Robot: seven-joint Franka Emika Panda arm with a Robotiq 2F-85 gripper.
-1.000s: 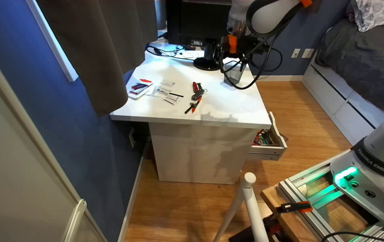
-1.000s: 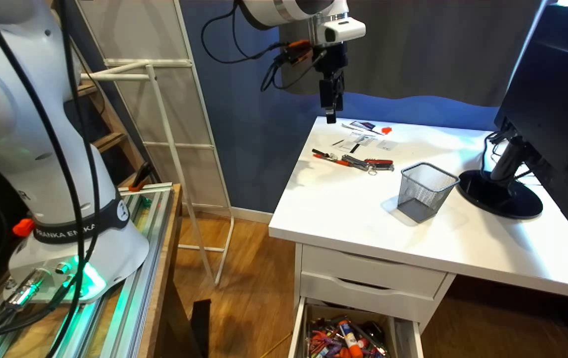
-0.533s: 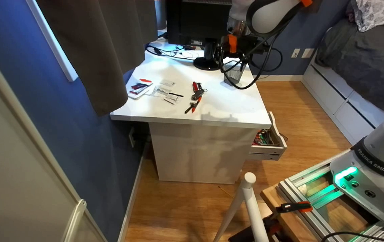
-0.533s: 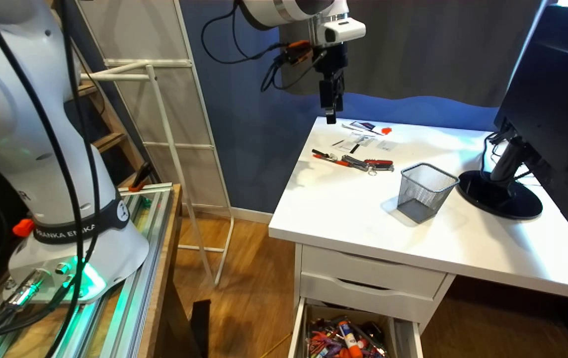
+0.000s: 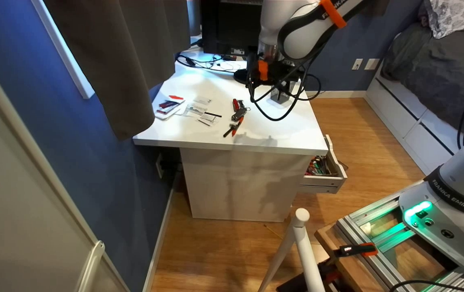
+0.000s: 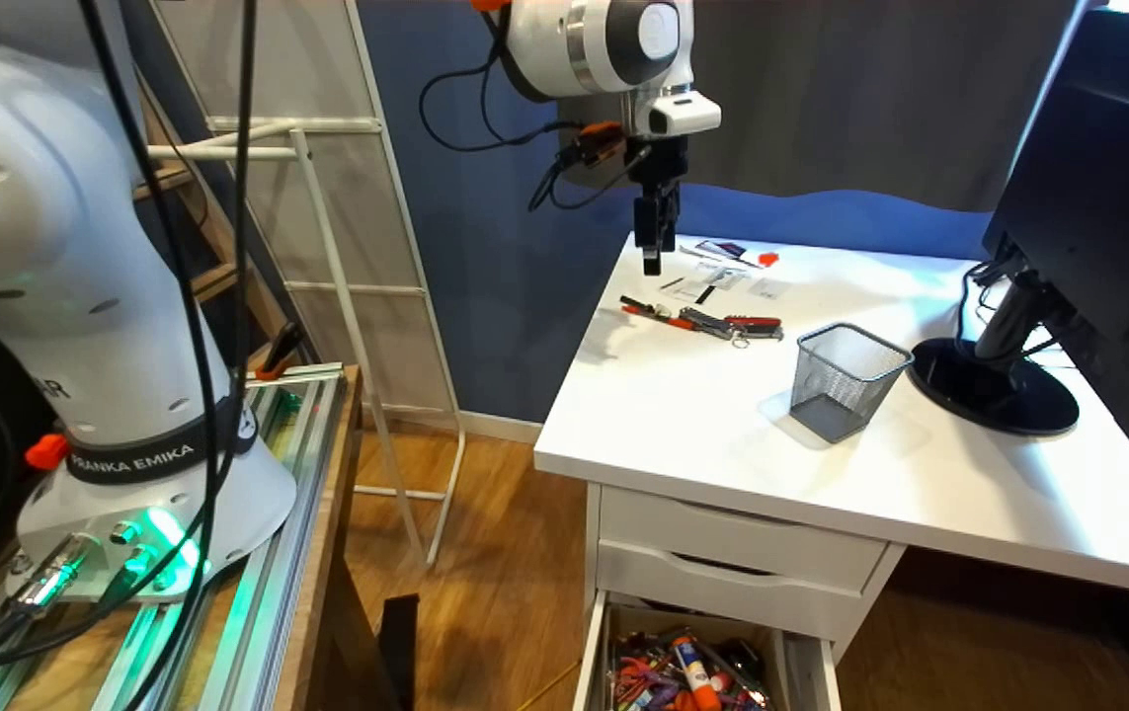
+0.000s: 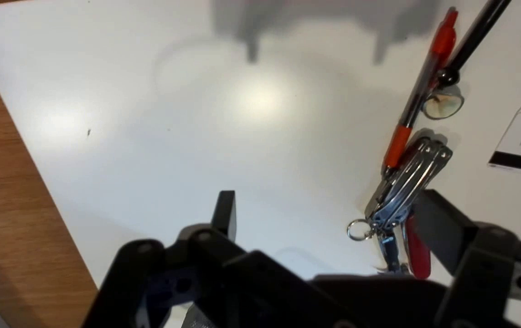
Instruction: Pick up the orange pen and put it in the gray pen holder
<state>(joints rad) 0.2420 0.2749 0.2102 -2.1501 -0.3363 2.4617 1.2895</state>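
While one white desk (image 6: 663,425) takes up the most room, one robot arm (image 6: 50,217) reaches over it and one black monitor (image 6: 1107,227) stands on it. Three drawers show in an exterior view; the lowest drawer (image 6: 806,667) is pulled out, with a jumble (image 6: 687,681) inside too mixed to count. One gripper (image 7: 328,209) hangs above the desk, its two fingers spread wide, with desktop and part of the tools showing through the gap. One gray mesh cup (image 6: 846,380) stands upright just beside the monitor's round foot (image 6: 1028,407). Smaller come one silver multitool (image 7: 406,187), one red pocket knife (image 7: 417,250) next to it, and one black stick (image 7: 479,36) ending in one round disc (image 7: 443,104). One orange pen (image 7: 420,91) lies flat on the desk, well apart from the cup; whether its point touches the multitool I cannot tell. One key ring (image 7: 359,230) hooks onto the multitool. Compared with half a second ago, the arm has swung slightly and the gripper is lower, nearer the desktop; pen, cup and multitool lie where they were.
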